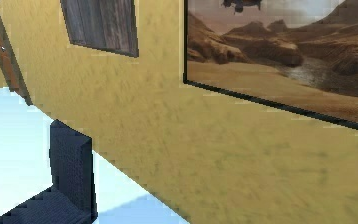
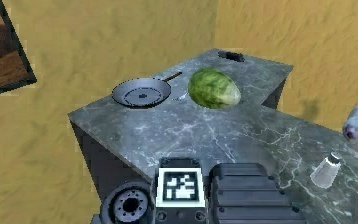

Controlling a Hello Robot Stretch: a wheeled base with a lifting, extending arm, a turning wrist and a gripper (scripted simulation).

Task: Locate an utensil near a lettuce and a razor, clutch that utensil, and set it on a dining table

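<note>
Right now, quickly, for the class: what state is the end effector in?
End effector: cannot be told; its far end is hard to make out, so whether it holds anything is unknown.

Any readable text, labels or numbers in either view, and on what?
None readable.
The white square carries only black marks, a pattern, not letters.
The shaker on the counter is too small to show any label.
The wall painting bears no words.

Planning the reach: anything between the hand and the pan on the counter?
Nothing visible. In the arm side view, bare counter lies between the hand at the bottom edge and the pan. The green round head sits right of the pan, the shaker farther right, both off that line.
</note>
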